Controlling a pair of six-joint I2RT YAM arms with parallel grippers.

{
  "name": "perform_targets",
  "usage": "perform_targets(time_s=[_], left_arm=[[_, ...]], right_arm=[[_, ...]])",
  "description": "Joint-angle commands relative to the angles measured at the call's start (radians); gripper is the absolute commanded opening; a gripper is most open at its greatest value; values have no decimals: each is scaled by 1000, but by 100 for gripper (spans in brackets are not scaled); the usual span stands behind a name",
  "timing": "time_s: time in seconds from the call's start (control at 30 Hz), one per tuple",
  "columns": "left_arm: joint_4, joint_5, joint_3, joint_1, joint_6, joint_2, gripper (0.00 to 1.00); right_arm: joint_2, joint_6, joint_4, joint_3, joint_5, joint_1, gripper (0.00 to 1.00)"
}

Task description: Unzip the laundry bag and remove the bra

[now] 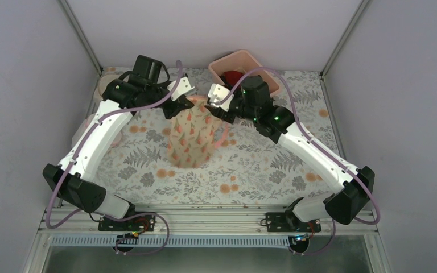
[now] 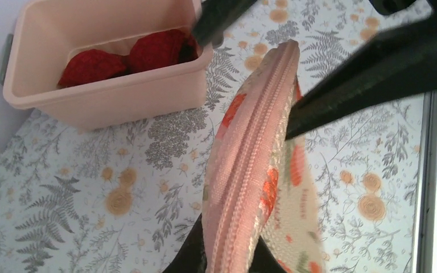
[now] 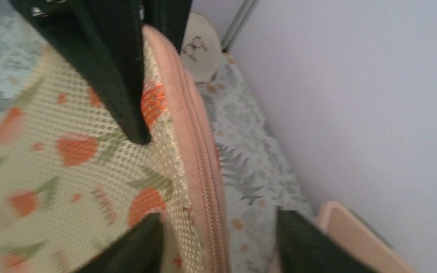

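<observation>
- While both arms are bending in over the middle of the surface (image 1: 256, 170), the laundry bag (image 1: 190, 136) is hanging in the air between them, its lower end clear of the fern-and-flower printed cloth.
- The left claw (image 1: 177, 107) is clamping shut on the bag's pink zip trim near the top.
- The right claw (image 1: 216, 102) is standing open, its fingers (image 3: 134, 244) straddling the same zipped edge; one is lying against the mesh, the other is apart from the trim.
- A pink bin (image 1: 260, 61) is sitting at the far edge, holding red garments (image 2: 122, 57).
- A round beige bag (image 3: 200, 48) is lying in the far left corner.
- Plain pale grey walls (image 1: 205, 28) are enclosing the surface on three sides, with metal posts (image 1: 79, 34) rising at the far corners.
</observation>
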Motion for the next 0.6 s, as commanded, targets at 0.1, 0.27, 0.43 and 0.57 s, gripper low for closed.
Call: perform_targets(time_s=[0.1,0.27,0.43,0.57], left_arm=[[213,-29,-13,219,-421,-41,2],[277,64,-19,495,-814,-60,2],[286,237,-29,607,-1093,-32,2],[255,257,56,610,-1170,-11,2]], right_arm=[[1,154,178,24,193,-2,86],[-52,243,317,-103,32,21,92],[-41,130,684,-349,106,193,100],[88,159,833,-333,121,218,100]])
